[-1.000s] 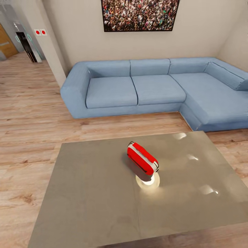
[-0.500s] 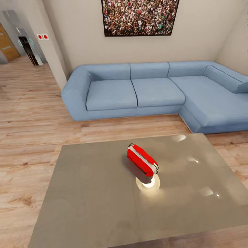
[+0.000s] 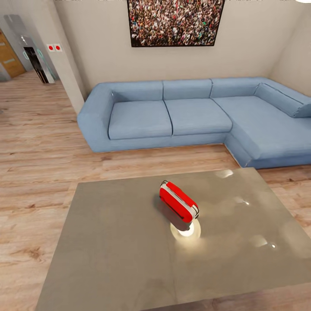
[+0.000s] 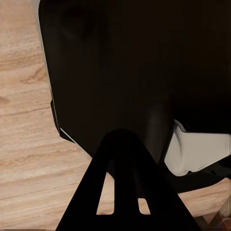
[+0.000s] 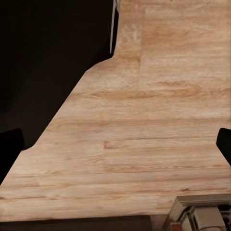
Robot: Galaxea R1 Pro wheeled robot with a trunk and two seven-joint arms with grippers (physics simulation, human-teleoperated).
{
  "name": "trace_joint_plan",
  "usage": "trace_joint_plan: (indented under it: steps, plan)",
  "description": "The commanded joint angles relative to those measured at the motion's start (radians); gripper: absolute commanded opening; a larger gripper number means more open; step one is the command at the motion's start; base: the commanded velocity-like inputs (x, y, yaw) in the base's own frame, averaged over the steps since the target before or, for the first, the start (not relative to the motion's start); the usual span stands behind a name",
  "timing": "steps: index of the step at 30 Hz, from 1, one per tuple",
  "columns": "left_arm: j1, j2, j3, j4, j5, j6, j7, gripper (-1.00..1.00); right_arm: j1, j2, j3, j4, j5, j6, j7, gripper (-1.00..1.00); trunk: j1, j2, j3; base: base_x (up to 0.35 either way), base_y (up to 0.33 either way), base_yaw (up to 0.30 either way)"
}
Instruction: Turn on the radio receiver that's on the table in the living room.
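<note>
The bright red radio receiver (image 3: 178, 201) with its white band stands tilted near the middle of the glossy grey-taupe table (image 3: 112, 250), a light glare on the top just beside it. In the left wrist view my left gripper (image 4: 124, 140) has its dark fingers meeting at one tip, shut on nothing, in front of my dark body and above wood floor. In the right wrist view my right gripper (image 5: 115, 144) is open, one fingertip (image 5: 9, 144) at each side edge, with bare plank floor between them.
A big blue L-shaped sofa (image 3: 194, 112) runs behind the table and down its right side, under a framed crowd picture (image 3: 175, 21). A wall corner (image 3: 65, 56) and a hallway lie at the far left. Light wood floor (image 3: 39, 142) separates the sofa from the table.
The whole head picture has shifted slightly downward, so the camera moved. The radio keeps its place on the table.
</note>
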Motion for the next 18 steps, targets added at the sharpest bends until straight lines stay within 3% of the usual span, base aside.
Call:
trace_joint_plan:
  steps: [1, 18]
  plan:
    - [0.000, 0.000, 0.000, 0.000, 0.000, 0.001, -0.001, -1.00, 0.000, 0.000, 0.000, 0.000, 0.000, 0.000, 0.000, 1.00, 0.000, 0.000, 0.001, 0.000, 0.000, 0.000]
    - [0.000, -0.004, 0.005, -0.007, -0.002, -0.008, -0.005, -1.00, 0.000, 0.003, 0.001, 0.000, -0.001, -0.002, 0.000, 1.00, 0.000, 0.000, 0.027, 0.000, 0.000, 0.000]
